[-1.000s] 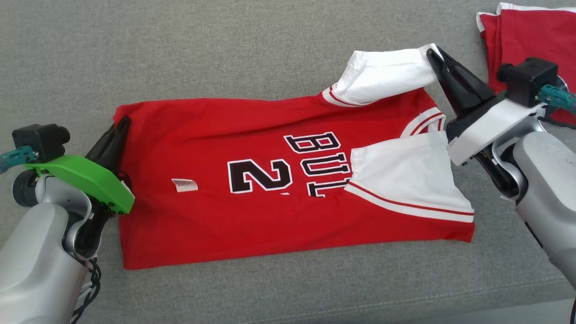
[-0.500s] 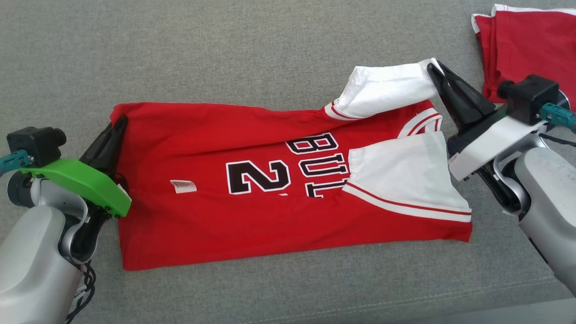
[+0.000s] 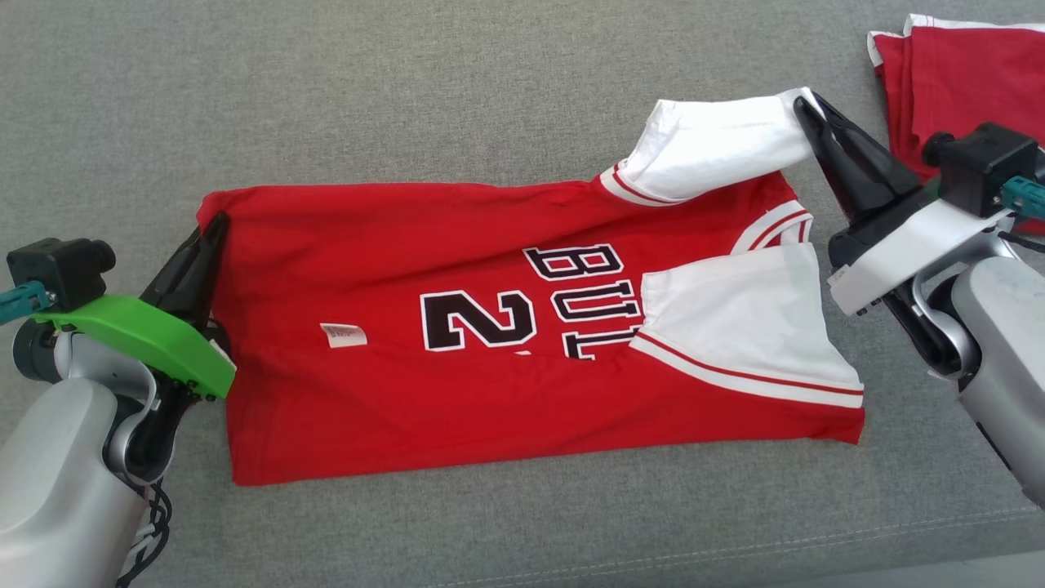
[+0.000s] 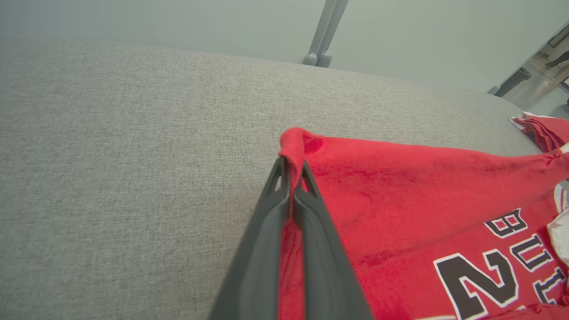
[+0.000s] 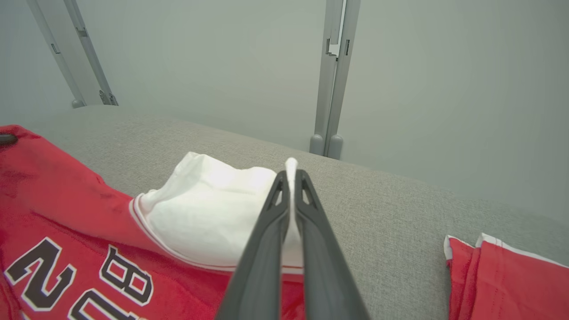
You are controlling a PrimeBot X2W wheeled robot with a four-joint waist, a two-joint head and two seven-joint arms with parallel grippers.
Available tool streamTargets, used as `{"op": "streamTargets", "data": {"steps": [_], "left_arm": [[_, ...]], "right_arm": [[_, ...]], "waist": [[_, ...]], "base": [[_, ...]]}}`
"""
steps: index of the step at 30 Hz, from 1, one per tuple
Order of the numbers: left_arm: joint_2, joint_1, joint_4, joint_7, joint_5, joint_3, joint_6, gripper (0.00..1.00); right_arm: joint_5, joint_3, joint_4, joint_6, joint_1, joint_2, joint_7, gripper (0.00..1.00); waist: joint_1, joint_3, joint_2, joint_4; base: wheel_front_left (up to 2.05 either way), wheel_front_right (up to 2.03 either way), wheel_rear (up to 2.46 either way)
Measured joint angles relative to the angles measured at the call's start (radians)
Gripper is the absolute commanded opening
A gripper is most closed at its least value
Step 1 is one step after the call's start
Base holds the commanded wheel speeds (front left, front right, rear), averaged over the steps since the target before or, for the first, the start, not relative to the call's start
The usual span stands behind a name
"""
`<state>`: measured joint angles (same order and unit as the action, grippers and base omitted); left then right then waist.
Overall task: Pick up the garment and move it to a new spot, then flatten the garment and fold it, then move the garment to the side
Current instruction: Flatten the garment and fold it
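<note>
Since half a second ago the head camera has drifted a touch, and my right gripper (image 3: 804, 100) has carried the white short sleeve (image 3: 718, 139) slightly further up that view. From the head, I see the red basketball jersey with black lettering (image 3: 408, 245) spread across the grey woven fabric surface (image 3: 408, 82), its other sleeve folded over the chest. My right gripper is clamped on the raised sleeve's end, and my left gripper (image 3: 217, 222) pinches the jersey's far corner at the hem end. A folded red and white garment (image 3: 963, 73) sits well apart at the upper right. On the left wrist, the fingers are closed tight on a bunched red corner (image 4: 295, 142) of the jersey. On the right wrist, the fingers are closed with white sleeve cloth between them, and a grey metal post (image 5: 331, 89) stands behind
</note>
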<state>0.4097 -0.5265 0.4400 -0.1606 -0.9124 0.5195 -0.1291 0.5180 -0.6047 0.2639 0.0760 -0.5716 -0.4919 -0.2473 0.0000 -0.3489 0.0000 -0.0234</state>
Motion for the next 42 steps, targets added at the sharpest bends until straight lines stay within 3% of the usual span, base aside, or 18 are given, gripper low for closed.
{"op": "streamTargets", "data": {"steps": [29, 42], "left_arm": [[0.016, 0.041, 0.005, -0.062, -0.062, 0.008, 0.000, 0.00], [0.015, 0.138, 0.012, -0.082, -0.081, -0.013, 0.000, 0.00]], "right_arm": [[-0.026, 0.002, -0.074, -0.027, 0.014, -0.009, -0.002, 0.00], [-0.015, 0.000, -0.141, -0.086, 0.190, -0.001, -0.003, 0.00]], "waist": [[-0.0001, 0.016, 0.0000, -0.005], [-0.0001, 0.057, 0.0000, 0.025]], "base": [[0.00, 0.00, 0.00], [0.00, 0.00, 0.00]]}}
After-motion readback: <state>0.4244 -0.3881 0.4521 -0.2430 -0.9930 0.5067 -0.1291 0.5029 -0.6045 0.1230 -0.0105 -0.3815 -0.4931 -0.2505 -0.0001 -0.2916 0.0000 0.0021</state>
